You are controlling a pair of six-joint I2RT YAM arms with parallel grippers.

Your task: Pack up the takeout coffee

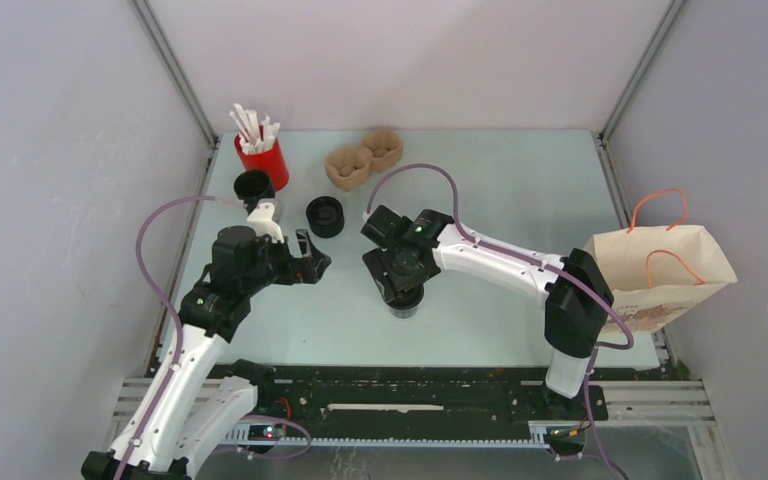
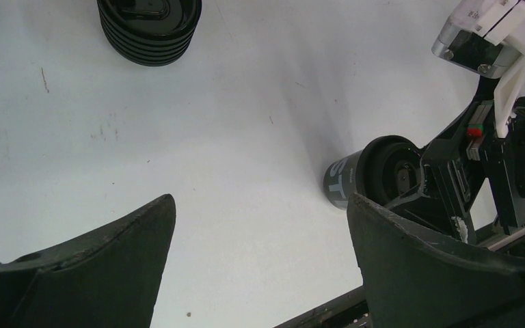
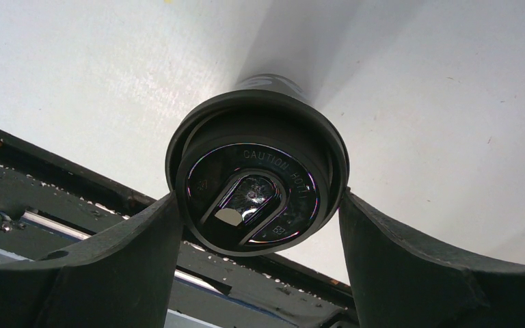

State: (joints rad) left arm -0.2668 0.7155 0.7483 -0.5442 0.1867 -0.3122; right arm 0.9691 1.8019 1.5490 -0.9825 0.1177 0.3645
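The takeout coffee (image 3: 256, 184), a small black cup with a glossy black lid, stands near the table's front edge (image 1: 405, 303). My right gripper (image 3: 260, 197) comes down over it, one finger pressed against each side of the lid's rim, so it is shut on the cup. The left wrist view shows the cup (image 2: 340, 181) from the side, with the right gripper (image 2: 437, 184) on top. My left gripper (image 1: 310, 262) hangs to the cup's left over bare table, wide open (image 2: 261, 198) with nothing between its fingers.
A brown paper bag (image 1: 660, 275) with orange handles stands at the right edge. A stack of black lids (image 1: 325, 216) sits behind the left gripper. At the back left are black cups (image 1: 253, 185) and a red cup of white sticks (image 1: 263, 160). A cardboard cup carrier (image 1: 363, 160) lies at the back centre.
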